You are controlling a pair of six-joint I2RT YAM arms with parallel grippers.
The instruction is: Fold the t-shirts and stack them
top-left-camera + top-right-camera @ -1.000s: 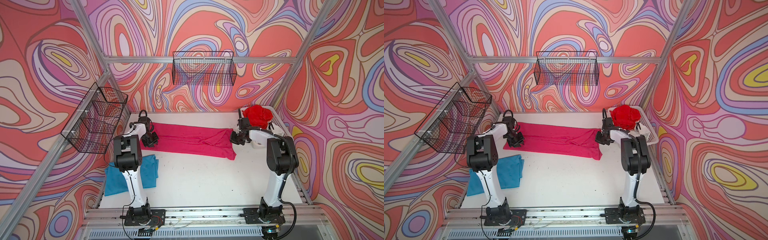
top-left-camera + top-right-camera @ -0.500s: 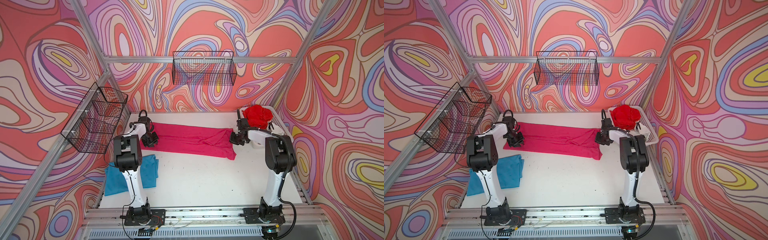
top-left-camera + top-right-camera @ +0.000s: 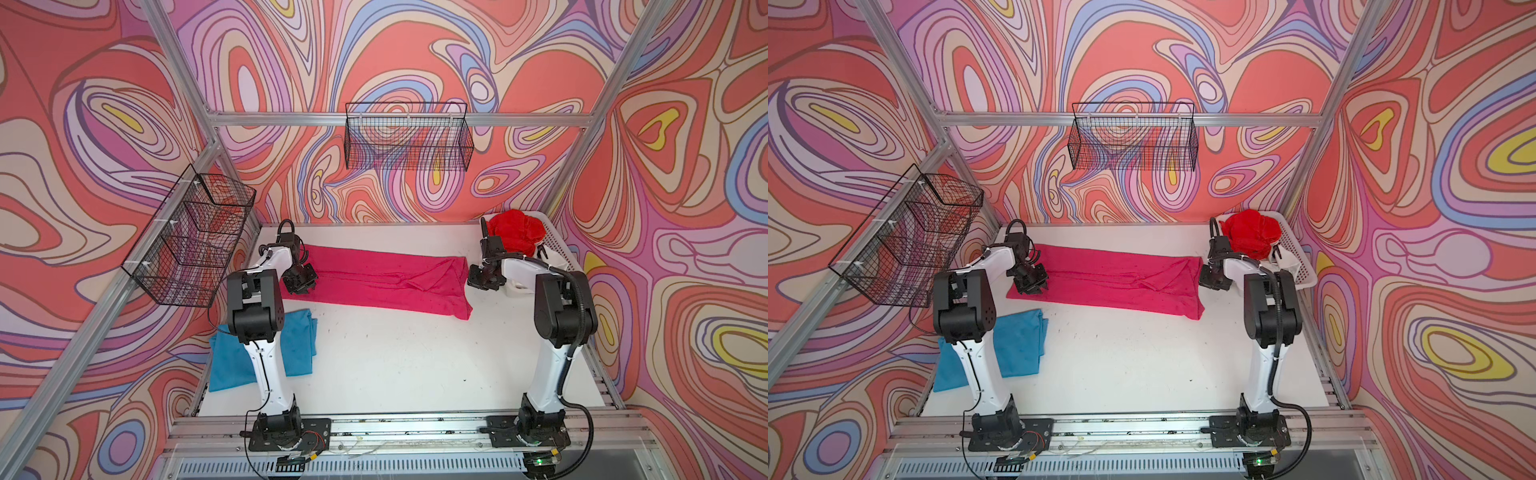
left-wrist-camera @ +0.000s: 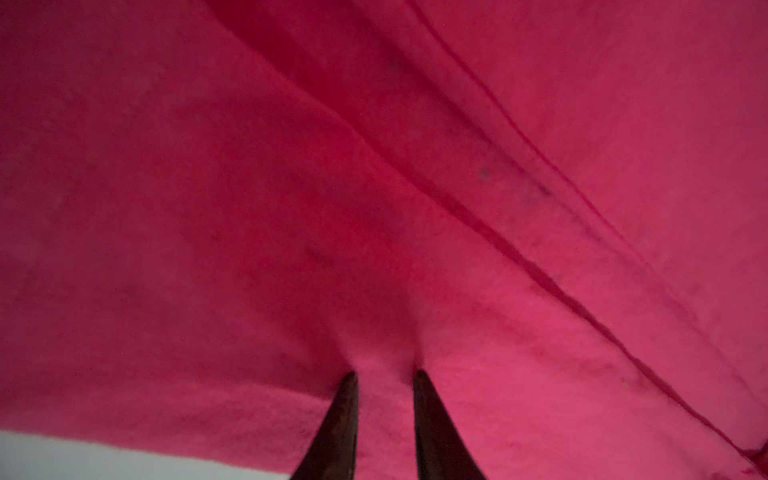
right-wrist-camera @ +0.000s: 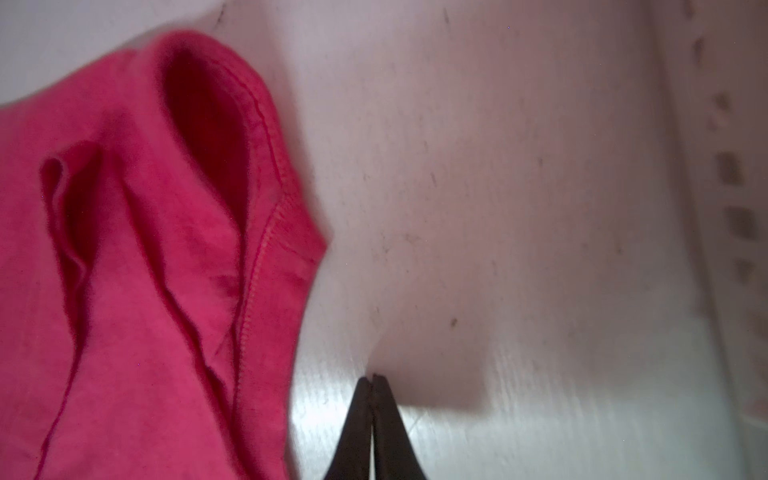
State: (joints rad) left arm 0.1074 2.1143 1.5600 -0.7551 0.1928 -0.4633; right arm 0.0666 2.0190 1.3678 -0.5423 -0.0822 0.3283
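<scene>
A magenta t-shirt (image 3: 382, 278) (image 3: 1113, 278) lies as a long folded band across the back of the white table. My left gripper (image 3: 300, 284) (image 3: 1030, 286) sits on its left end. In the left wrist view my left gripper (image 4: 385, 374) is part open, with its fingertips pressed into the shirt's cloth (image 4: 374, 187). My right gripper (image 3: 478, 280) (image 3: 1208, 280) is just off the shirt's right end. There it (image 5: 372, 378) is shut with nothing in it, over bare table beside the hem (image 5: 145, 249). A teal t-shirt (image 3: 297, 345) (image 3: 1021, 345) lies folded at the front left, partly behind the left arm. A bright red t-shirt (image 3: 515, 232) (image 3: 1252, 232) is bunched in a basket.
The white plastic basket (image 3: 561, 253) (image 3: 1304, 266) (image 5: 731, 208) stands at the back right corner, close behind my right gripper. Black wire baskets hang on the back wall (image 3: 409, 141) and the left wall (image 3: 191, 241). Bare table (image 3: 415, 353) stretches across the middle and front.
Almost nothing: the right gripper has drifted slightly to the right. The magenta shirt and the left gripper have stayed in place.
</scene>
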